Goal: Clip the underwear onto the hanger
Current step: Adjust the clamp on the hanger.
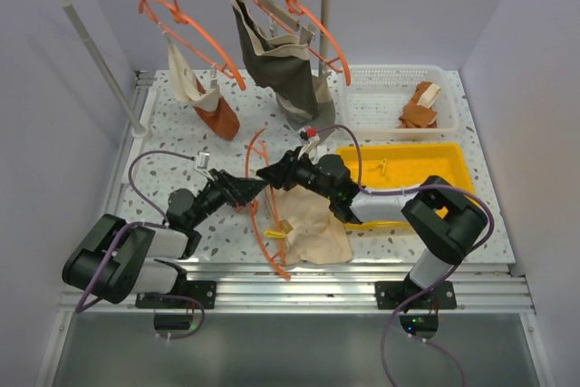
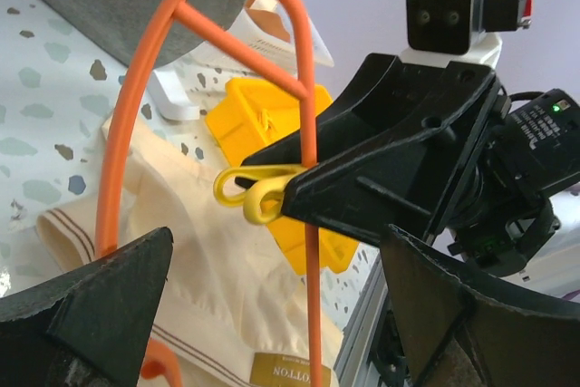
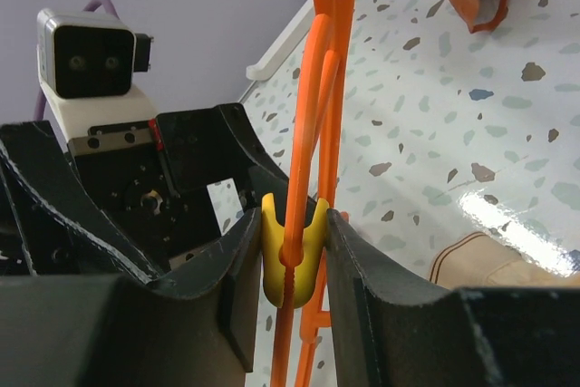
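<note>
Above the speckled white table [image 1: 172, 133], the right gripper [image 1: 265, 171] pinches one yellow plastic clip [image 3: 292, 256] around one thin orange hanger [image 2: 312, 314], partly hiding the cream cloth underwear [image 1: 317, 224]. The left gripper [image 1: 256, 188] gapes empty.

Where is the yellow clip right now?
In the right wrist view the yellow clip is pinched in the jaws of the right gripper, astride the hanger wire, by the underwear mid-table.

Both arms angled inward, left end effector [image 1: 256, 185] spread wide, right end effector [image 1: 265, 172] pinching a yellow clip [image 3: 292, 265]
</note>
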